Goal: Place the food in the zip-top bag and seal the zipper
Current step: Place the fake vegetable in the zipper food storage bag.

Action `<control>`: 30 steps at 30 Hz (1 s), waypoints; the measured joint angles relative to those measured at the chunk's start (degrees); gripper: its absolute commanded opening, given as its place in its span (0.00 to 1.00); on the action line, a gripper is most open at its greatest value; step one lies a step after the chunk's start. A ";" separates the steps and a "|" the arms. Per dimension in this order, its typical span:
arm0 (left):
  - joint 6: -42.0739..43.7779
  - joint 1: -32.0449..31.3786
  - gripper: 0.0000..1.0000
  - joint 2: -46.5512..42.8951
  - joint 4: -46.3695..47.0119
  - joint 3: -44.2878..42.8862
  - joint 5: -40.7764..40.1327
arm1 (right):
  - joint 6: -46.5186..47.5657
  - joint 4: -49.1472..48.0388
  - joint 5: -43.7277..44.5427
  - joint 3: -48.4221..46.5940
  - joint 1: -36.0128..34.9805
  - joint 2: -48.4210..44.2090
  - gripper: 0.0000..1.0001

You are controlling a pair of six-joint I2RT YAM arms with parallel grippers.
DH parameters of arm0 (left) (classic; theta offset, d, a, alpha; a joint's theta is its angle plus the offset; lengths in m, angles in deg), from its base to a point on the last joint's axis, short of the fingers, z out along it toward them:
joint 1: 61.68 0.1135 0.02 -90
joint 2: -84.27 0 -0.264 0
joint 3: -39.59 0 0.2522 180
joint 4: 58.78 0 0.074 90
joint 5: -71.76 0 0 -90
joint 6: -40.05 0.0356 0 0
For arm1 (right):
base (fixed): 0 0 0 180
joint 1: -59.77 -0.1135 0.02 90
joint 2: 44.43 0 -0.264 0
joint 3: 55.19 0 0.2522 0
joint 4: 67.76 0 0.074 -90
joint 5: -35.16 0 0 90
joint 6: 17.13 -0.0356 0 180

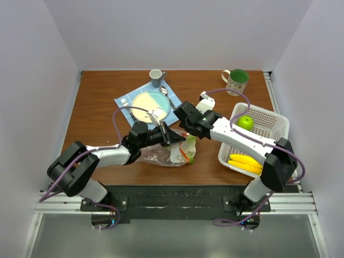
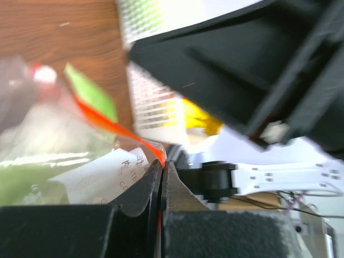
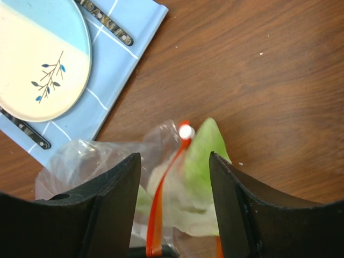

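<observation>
Early going: the zip-top bag (image 1: 158, 157), by the table's (image 1: 99, 107) near edge, seems to hold only the leafy piece (image 3: 207, 161). The left gripper (image 2: 161, 174) pinches the zipper (image 2: 105, 122); the right gripper (image 3: 174, 161) hovers spread above (green apple (image 1: 245, 122) and banana (image 1: 244, 163) lie in the basket (image 1: 275, 126)).

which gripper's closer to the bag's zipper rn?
Left. The left gripper is shut on the zipper, pinching it. The right gripper hangs open over the bag, with the zipper between its fingers; contact unclear.
</observation>
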 measured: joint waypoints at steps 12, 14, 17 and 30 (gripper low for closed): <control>4.04 2.38 0.00 -7.02 -8.04 4.87 -1.27 | 5.20 -4.50 -1.20 8.15 1.03 -8.37 0.75; 4.52 2.51 0.00 -8.33 -9.51 4.15 -1.22 | 6.03 -5.49 -2.05 9.51 2.75 -12.09 0.69; 5.11 2.64 0.00 -9.86 -11.17 2.75 -1.18 | 7.41 -8.70 -5.09 13.22 8.02 -16.90 0.62; 4.94 2.84 0.00 -10.36 -12.85 0.17 0.61 | 15.13 -21.31 -19.34 24.55 13.90 -12.46 0.22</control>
